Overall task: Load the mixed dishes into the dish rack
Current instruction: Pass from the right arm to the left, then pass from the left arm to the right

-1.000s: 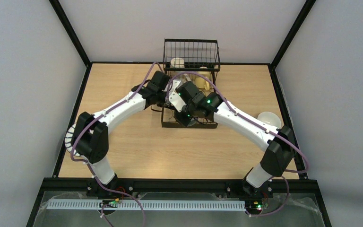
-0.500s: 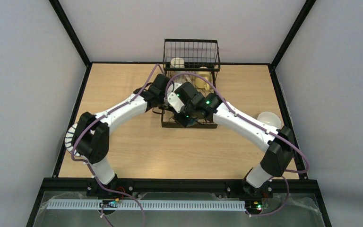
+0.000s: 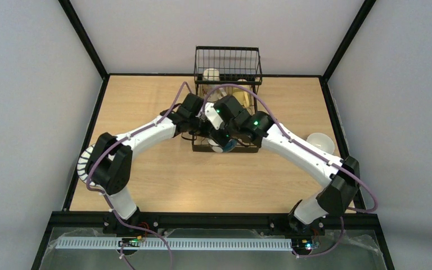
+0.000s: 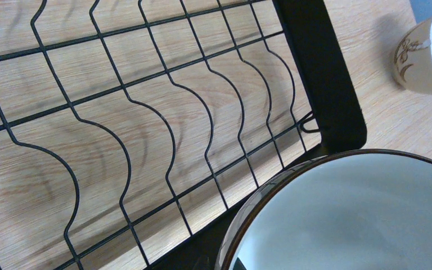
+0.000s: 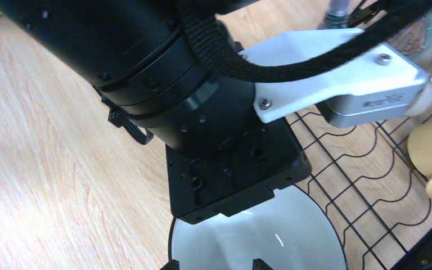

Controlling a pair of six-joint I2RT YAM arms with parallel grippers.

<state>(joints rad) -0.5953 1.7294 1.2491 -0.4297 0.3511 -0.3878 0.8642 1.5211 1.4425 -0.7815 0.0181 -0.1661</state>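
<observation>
One round bowl [image 5: 259, 242], glossy white inside, thin dark rim, bluish outside, at the near edge of the dish rack [image 4: 326, 84], under both wrists. One rack: black wire, wavy slot rods across the lower level, flat black tray frame, boxy upper basket at the back. Two mugs: a beige mug [image 3: 211, 74] in the upper basket, a yellow mug [image 5: 430, 149] with looped handle lower down. One cream bowl [image 4: 422, 53] with a brown motif, on the wooden table [image 3: 146, 180], well apart to the right. One striped plate [image 3: 82, 164] at the left edge, partly behind the left arm. Right gripper [image 5: 214, 265] spread, only two tips showing, above the round bowl's near rim. Left gripper [image 5: 228, 191] directly above the round bowl, fingers pressed almost together.
</observation>
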